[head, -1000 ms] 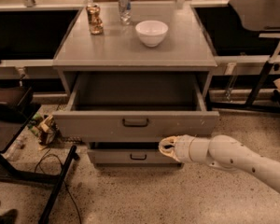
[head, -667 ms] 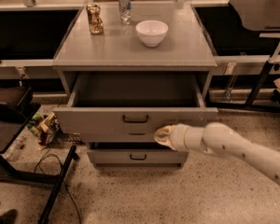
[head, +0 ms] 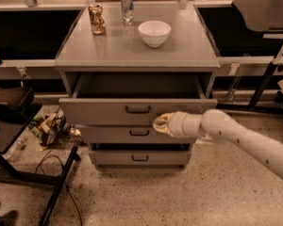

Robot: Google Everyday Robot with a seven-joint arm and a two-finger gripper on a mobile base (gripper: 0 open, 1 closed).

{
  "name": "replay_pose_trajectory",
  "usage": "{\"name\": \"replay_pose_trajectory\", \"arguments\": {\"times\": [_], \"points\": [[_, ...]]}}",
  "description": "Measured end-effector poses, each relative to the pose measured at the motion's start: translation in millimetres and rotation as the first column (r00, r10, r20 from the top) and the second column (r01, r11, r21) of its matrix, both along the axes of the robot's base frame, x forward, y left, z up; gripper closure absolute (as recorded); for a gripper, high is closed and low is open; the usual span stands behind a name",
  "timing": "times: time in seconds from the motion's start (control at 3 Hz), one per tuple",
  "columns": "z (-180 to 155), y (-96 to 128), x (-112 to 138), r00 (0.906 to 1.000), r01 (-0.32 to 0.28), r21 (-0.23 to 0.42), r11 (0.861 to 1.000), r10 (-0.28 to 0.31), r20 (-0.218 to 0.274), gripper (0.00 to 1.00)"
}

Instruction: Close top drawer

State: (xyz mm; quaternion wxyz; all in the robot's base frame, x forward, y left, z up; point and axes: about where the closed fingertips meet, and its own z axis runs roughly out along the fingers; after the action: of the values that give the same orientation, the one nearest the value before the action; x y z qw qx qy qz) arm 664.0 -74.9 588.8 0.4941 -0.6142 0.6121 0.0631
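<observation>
Where the speckled floor (head: 188,197) runs along the left side, a dark low stand (head: 9,126) sits beside a heap of small clutter (head: 48,127), with a black cable (head: 56,173) trailing across the floor below it. Next comes the grey cabinet (head: 66,81), whose flat top carries a crumpled gold can (head: 96,19) at the back left, a silver can (head: 127,6) upright behind centre, and a white bowl (head: 154,33) just right of centre. Directly under that top, the top drawer (head: 99,112) stands pulled well out, its dark interior exposed and its small bar handle (head: 137,109) at mid-front. Two shorter drawers lie beneath: the middle drawer (head: 113,134) and the bottom drawer (head: 113,158). Right of the handle, the gripper (head: 161,125) sits against the lower edge of the top drawer's front panel, overlapping the upper edge of the middle drawer. It is closed, and nothing is seen in its hold. Its white arm (head: 254,145) extends down to the right edge. A dark table (head: 266,13) stands at the upper right.
</observation>
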Motion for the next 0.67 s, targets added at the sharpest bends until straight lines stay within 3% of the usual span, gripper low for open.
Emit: {"name": "replay_pose_trajectory", "arguments": {"times": [0.67], "points": [[14,2,27,0.9995,0.005,0.01,1.0,-0.005,0.032,1.0]]}}
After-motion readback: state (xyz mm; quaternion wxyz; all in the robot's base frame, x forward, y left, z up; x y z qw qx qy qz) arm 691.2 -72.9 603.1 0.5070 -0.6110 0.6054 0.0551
